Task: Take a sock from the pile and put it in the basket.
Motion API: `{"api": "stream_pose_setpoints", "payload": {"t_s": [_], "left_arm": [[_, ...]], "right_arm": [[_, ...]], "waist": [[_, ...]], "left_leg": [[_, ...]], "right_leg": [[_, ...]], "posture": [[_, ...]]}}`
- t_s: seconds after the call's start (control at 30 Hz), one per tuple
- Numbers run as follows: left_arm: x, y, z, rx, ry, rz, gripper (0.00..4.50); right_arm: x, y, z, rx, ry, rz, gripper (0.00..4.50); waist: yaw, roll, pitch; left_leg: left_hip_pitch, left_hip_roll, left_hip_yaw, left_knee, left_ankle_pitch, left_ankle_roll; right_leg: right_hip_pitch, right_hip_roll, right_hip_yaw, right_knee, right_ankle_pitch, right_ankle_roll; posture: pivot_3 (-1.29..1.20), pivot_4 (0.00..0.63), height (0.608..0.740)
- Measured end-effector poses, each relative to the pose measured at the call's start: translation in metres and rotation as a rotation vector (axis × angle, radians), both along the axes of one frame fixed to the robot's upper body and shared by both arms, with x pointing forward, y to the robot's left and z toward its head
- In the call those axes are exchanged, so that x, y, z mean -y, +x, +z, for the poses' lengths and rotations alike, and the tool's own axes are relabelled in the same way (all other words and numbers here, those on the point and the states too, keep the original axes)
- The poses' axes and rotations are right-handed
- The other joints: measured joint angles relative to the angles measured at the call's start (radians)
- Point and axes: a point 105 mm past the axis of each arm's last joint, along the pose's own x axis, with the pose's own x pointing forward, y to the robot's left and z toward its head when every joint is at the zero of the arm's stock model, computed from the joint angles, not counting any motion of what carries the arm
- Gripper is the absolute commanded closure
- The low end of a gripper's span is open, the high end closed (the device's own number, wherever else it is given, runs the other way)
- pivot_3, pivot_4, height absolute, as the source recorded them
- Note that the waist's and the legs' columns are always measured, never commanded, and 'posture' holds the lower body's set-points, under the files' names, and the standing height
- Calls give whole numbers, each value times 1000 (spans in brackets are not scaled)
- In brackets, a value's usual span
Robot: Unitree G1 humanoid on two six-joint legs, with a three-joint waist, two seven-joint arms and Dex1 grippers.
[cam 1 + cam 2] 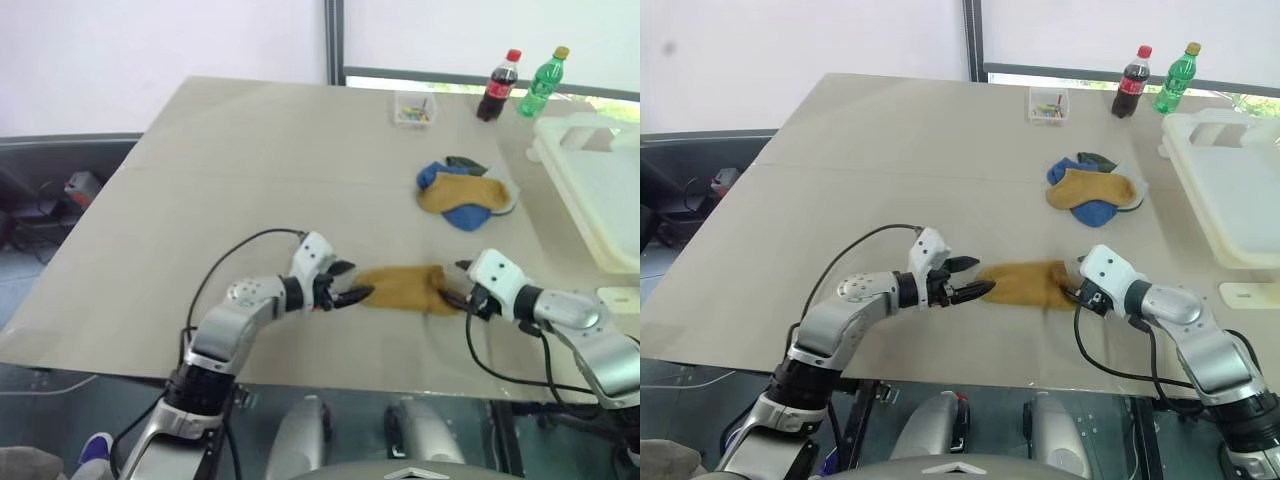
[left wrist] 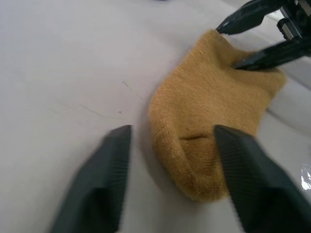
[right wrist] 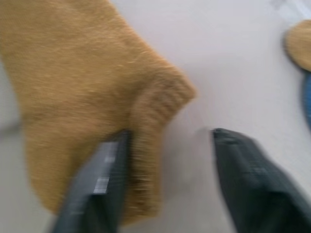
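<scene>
A mustard-yellow sock (image 1: 405, 288) lies flat on the table near its front edge, apart from the pile (image 1: 462, 195) of yellow, blue and dark socks farther back on the right. My left gripper (image 1: 355, 282) is open at the sock's left end; in the left wrist view one finger (image 2: 252, 189) rests by the sock (image 2: 214, 107). At the sock's right end my right gripper (image 1: 456, 282) is open too, with one finger (image 3: 97, 189) on the ribbed cuff (image 3: 160, 107). The cream-white basket (image 1: 590, 225) stands at the right edge of the table.
At the table's back stand a small clear box (image 1: 414, 108), a cola bottle (image 1: 499, 86) and a green bottle (image 1: 543, 82). A small white piece (image 1: 620, 298) lies just in front of the basket. The table's front edge runs close below both grippers.
</scene>
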Motion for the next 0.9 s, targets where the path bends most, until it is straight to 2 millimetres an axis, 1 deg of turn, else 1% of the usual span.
{"api": "stream_pose_setpoints", "payload": {"t_s": [0.07,0.17,0.2,0.27,0.3,0.33,0.37,0.43,0.47,0.5,0.53,0.6,0.7,0.77,0.83,0.9], "left_arm": [[-13,1,7,34,-6,27,679],[-27,2,21,99,-21,47,679],[-33,3,27,124,-30,62,679],[-39,6,35,156,-36,69,679],[-44,7,40,180,-29,78,679],[-45,8,43,193,-30,79,679],[-46,8,45,200,-30,81,679],[-50,9,47,211,-31,100,679],[-50,9,48,216,-30,108,679],[-50,9,48,219,-31,110,679],[-51,9,48,223,-28,120,679],[-50,7,50,237,-28,128,679],[-50,3,49,243,-35,149,679],[-47,-4,54,254,-57,148,679],[-48,-10,58,261,-78,142,679],[-51,-17,62,259,-98,134,679]], "right_arm": [[3,-1,6,-3,2,-13,1058],[1,11,33,57,29,-19,1058],[-4,21,47,95,45,-18,1058],[-11,36,65,154,67,-17,1058],[-17,52,72,177,68,-18,1058],[-20,62,74,185,62,-26,1058],[-22,71,73,184,59,-36,1058],[-35,102,62,162,77,-88,1058],[-39,113,56,152,75,-106,1058],[-42,118,52,147,71,-116,1058],[-45,131,44,147,55,-138,1058],[-49,143,38,165,24,-153,1058],[-54,157,33,187,27,-184,1058],[-54,165,35,209,25,-223,1058],[-52,168,34,210,31,-241,1058],[-47,170,33,206,38,-270,1058]], "waist": [[-7,1,1],[-19,1,1],[-23,1,1],[-27,1,2],[-30,1,2],[-28,1,2],[-27,1,2],[-27,2,2],[-27,2,2],[-26,2,3],[-27,2,3],[-22,2,3],[-24,2,3],[-26,2,3],[-27,2,3],[-26,3,3]], "left_leg": [[0,1,0,0,0,0],[0,1,0,0,0,0],[0,1,0,0,0,0],[1,0,1,0,0,0],[2,0,1,0,0,0],[1,0,1,0,0,0],[1,0,1,0,0,0],[-1,0,1,-1,0,0],[-1,0,2,-1,0,0],[-2,0,2,-1,0,0],[-2,0,2,-1,0,0],[-7,1,0,-2,0,-1],[-15,0,-1,-1,3,-5],[-15,0,-1,-1,3,-5],[-14,0,-1,-1,3,-5],[-13,0,-2,-1,1,-2]], "right_leg": [[0,0,0,0,0,0],[0,-1,0,0,0,0],[0,0,0,0,0,0],[0,0,0,0,0,0],[0,1,1,1,0,0],[0,1,0,1,0,0],[-1,1,0,1,0,0],[-2,0,1,0,0,-1],[-2,0,1,0,0,0],[-3,0,1,0,0,0],[-3,-1,0,-1,0,0],[-6,-3,-2,-2,0,0],[-13,-5,-3,-2,1,0],[-13,-7,-4,-1,1,0],[-13,-11,-5,-1,1,0],[-13,-12,-6,1,1,0]], "posture": [[0,150,740],[0,150,740],[0,150,740],[0,150,740],[0,150,740],[0,150,740],[0,150,740],[0,150,740],[0,150,740],[0,150,740],[0,150,740],[0,150,740],[0,150,740],[0,150,740],[0,150,740],[0,150,740]]}}
